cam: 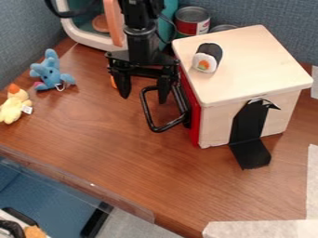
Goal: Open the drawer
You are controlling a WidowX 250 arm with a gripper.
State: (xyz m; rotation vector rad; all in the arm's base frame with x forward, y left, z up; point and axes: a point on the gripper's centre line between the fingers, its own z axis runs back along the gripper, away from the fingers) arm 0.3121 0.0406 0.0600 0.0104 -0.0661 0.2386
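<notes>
Here, above a wood-grained desk (118,158), we see the black hand (144,96) pointing down with its two fingers spread apart, one over the opening of the looped black handle (166,127); whether they touch, we cannot tell. The drawer (194,118), its red front set against the left side of a pale wooden box (273,65) in our view, looks closed. A toy sushi roll (207,58) rests on the box's top, and a bent black piece (250,128) stands at its near side. We spot a blue plush (49,72) and a yellow plush (14,107) at left, and a can (191,21) behind the box.
</notes>
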